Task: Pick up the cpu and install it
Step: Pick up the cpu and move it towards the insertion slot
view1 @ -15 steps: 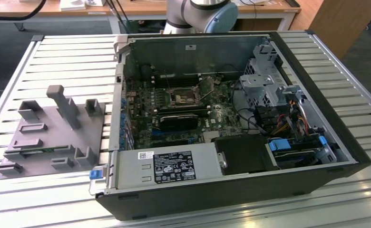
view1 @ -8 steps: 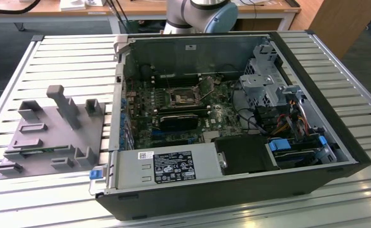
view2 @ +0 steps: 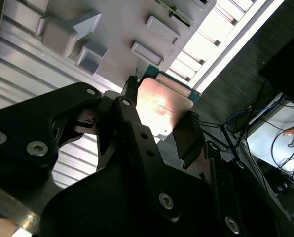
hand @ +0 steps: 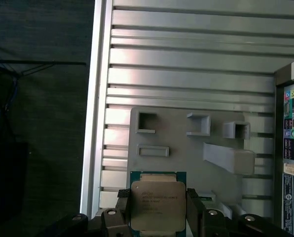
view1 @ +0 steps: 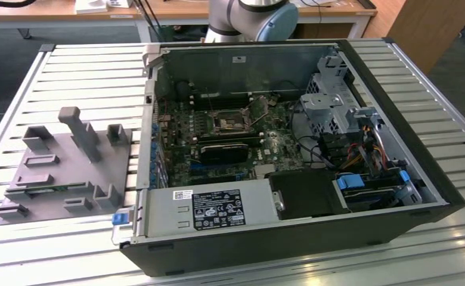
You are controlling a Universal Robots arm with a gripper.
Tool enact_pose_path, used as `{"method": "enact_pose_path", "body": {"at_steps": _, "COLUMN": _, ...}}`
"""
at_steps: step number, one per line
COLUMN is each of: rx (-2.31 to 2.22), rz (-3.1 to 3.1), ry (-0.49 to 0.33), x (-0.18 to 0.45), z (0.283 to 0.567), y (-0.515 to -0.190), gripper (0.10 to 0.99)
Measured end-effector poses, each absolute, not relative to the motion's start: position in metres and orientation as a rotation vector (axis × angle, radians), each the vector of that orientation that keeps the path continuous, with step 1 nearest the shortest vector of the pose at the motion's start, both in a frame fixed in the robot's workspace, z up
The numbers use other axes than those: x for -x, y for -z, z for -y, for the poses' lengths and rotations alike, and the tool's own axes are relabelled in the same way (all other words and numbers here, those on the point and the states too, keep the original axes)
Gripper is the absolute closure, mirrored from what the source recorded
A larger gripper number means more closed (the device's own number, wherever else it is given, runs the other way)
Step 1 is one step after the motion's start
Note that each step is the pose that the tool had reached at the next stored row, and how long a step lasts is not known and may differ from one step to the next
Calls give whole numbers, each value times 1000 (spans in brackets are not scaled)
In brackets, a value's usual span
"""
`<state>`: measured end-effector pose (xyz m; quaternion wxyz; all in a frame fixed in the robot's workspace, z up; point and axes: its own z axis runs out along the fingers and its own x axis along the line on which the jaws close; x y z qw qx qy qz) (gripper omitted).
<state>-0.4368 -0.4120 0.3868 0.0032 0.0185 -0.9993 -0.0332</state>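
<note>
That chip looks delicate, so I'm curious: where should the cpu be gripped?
Probably by two opposite thin edges, coming from the metal-top side: the cpu is flat and square. In both wrist views the gripper clamps it that way.

Silver cpu [hand: 157,206], grey fixture tray [view1: 73,179]

High exterior view; both wrist views near cpu [hand: 158,207] [view2: 162,106]

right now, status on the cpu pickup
gripper shut on the cpu, pinched at two opposite edges. cpu aloft over the grey fixture tray, not in the computer case. nothing seen in the way.
</note>
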Motion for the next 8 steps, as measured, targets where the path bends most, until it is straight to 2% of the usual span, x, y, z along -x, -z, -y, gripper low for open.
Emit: {"method": "enact_pose_path", "body": {"at_steps": 8, "rx": -58, "rz": 3133, "ry": 104, "x": 428, "z": 412, "y": -390, "gripper": 545}}
